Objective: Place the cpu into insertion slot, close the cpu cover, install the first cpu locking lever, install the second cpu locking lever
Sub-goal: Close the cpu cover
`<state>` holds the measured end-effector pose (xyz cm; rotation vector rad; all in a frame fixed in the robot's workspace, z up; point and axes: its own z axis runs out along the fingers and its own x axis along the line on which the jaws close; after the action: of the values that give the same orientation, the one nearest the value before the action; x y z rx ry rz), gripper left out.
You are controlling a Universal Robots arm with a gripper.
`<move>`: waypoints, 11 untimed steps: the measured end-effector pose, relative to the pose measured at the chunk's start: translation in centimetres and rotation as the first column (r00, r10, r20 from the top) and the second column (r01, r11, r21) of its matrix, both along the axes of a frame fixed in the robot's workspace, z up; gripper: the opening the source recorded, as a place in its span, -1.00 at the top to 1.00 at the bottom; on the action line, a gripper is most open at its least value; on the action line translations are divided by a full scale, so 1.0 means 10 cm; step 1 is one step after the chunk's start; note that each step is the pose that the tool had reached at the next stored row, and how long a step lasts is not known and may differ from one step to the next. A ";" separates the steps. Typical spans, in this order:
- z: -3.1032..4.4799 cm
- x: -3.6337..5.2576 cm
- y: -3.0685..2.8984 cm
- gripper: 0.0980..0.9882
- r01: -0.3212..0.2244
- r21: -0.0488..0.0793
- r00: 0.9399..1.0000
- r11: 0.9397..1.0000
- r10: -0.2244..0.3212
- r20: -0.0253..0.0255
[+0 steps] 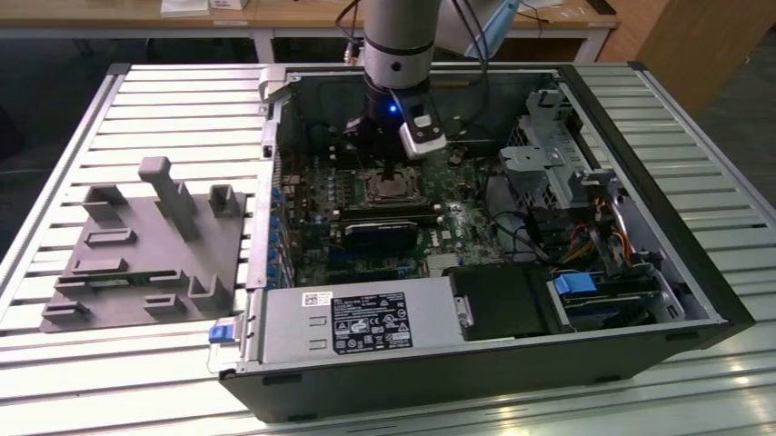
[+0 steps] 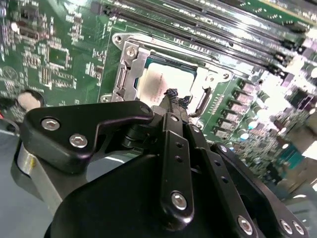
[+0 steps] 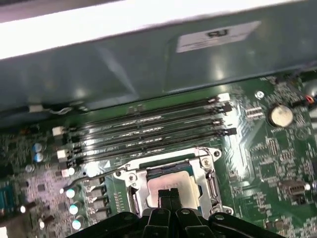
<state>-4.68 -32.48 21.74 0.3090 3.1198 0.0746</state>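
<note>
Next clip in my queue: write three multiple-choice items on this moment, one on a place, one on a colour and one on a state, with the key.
1. Where is the pincer?
A. over the grey fixture on the table
B. over the cpu inside the case
C. over the power supply

2. What colour is the motherboard?
A. green
B. red
C. white

3. How does the cpu lie?
A. loose on the table
B. hanging in the air
C. seated in the insertion slot

Key:
1 B: in both wrist views the pincer's tips sit right over the chip.
2 A: the board around the socket is green.
3 C: the chip lies flat in the socket, and the cpu cover frames it.
</note>
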 end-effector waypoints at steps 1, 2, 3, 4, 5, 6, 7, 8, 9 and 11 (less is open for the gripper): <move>0.000 0.000 0.000 0.98 -0.018 0.000 1.000 1.000 0.018 0.000; -0.001 0.000 0.000 0.98 -0.036 0.000 0.999 0.999 0.036 0.000; -0.002 0.000 0.000 0.98 -0.051 0.000 0.999 0.999 0.051 0.000; -0.004 0.000 -0.003 0.98 -0.060 0.000 0.998 0.998 0.060 0.000; -0.005 0.001 -0.009 0.98 -0.065 0.000 0.998 0.998 0.065 0.000; -0.006 0.000 -0.017 0.98 -0.068 0.000 0.998 0.998 0.068 0.000; -0.007 0.000 -0.029 0.98 -0.070 0.000 0.998 0.998 0.070 0.000; -0.007 0.000 -0.042 0.98 -0.071 0.000 0.997 0.997 0.071 0.000; -0.008 0.000 -0.055 0.98 -0.072 0.000 0.997 0.997 0.072 0.000; -0.010 0.000 -0.078 0.98 -0.073 0.000 0.997 0.997 0.073 0.000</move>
<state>-4.68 -33.26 21.64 0.1946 3.1307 0.0754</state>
